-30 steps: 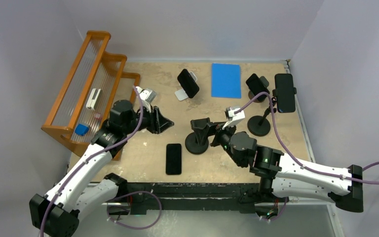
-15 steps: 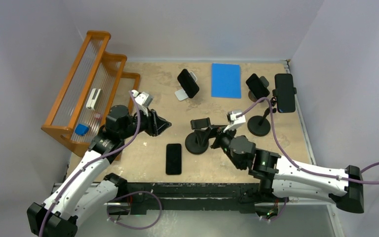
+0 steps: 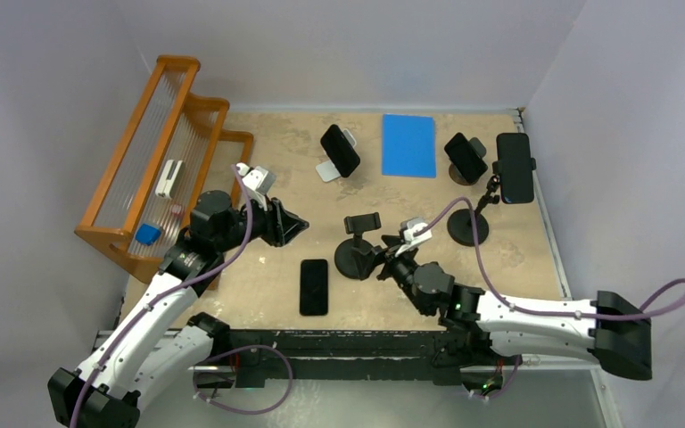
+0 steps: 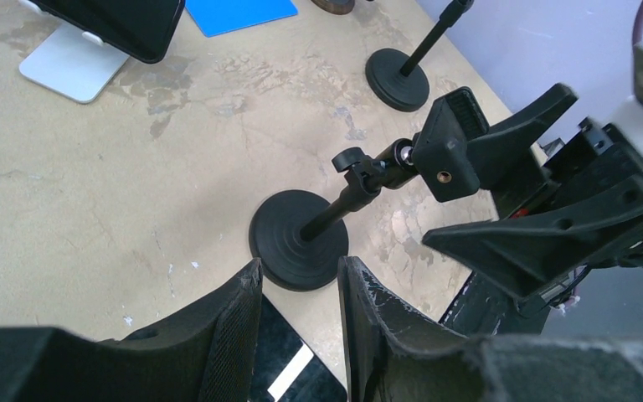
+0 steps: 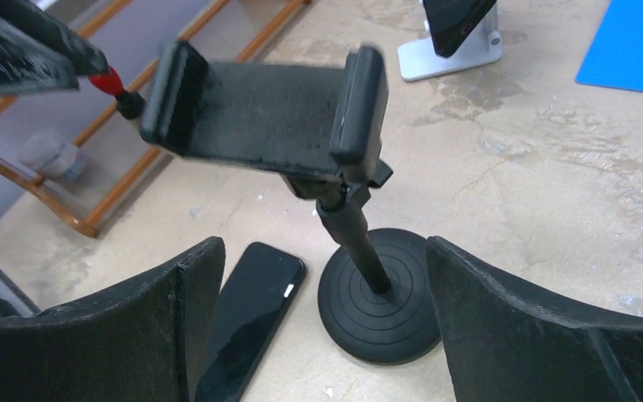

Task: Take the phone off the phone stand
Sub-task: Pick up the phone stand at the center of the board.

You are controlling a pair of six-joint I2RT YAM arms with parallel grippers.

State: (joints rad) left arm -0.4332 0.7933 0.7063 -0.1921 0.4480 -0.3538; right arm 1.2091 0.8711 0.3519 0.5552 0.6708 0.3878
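A black phone [image 3: 314, 287] lies flat on the table, just left of a black phone stand [image 3: 357, 251] whose clamp [image 3: 363, 223] is empty. My left gripper [image 3: 296, 225] is open and empty, above the table left of the stand. In the left wrist view [image 4: 297, 276] the stand base [image 4: 299, 239] shows between its fingers and the phone [image 4: 289, 373] lies below them. My right gripper [image 3: 383, 260] is open wide and empty, close to the stand's right side. In the right wrist view [image 5: 322, 251] it frames the stand base [image 5: 377, 306], the clamp [image 5: 268, 109] and the phone [image 5: 247, 318].
Three other phones sit on stands at the back: one on a white stand [image 3: 340, 150], one [image 3: 466, 156], and one on a tall stand [image 3: 515, 167] with base [image 3: 468, 230]. A blue mat [image 3: 408, 145] lies at the back. A wooden rack [image 3: 165, 160] stands at the left.
My right gripper has drawn back toward the near edge and sunk lower beside the stand. My left gripper shifted slightly. The phone and the stand have not moved.
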